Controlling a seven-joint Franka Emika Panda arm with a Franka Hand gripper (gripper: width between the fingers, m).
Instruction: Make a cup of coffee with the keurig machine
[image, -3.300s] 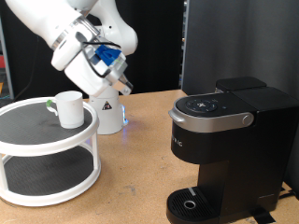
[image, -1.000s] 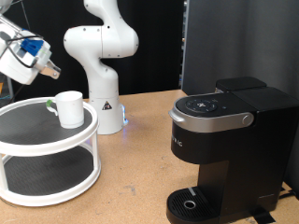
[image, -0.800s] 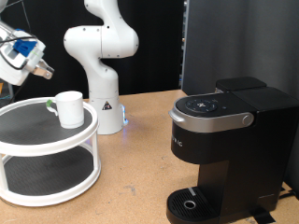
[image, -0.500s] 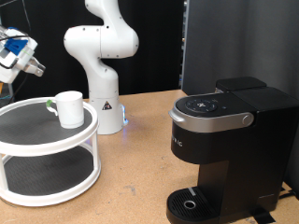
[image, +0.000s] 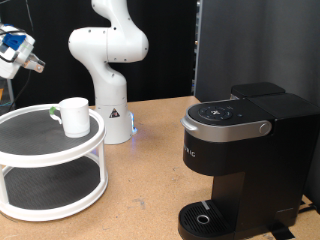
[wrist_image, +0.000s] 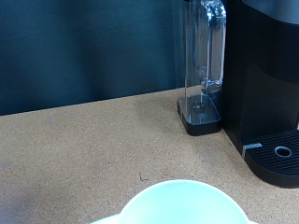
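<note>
Hovering at the exterior view's left edge, the gripper (image: 33, 66), grip state unclear, above the cup (image: 73, 116)

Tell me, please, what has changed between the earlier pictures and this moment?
The gripper moved from right of the cup, near the robot base, far toward the exterior view's left edge, and it now sits high at the upper left, apart from the cup. It took hold of nothing. The cup stayed on the top shelf of the round white stand, and the coffee machine stayed in place with its lid down.
</note>
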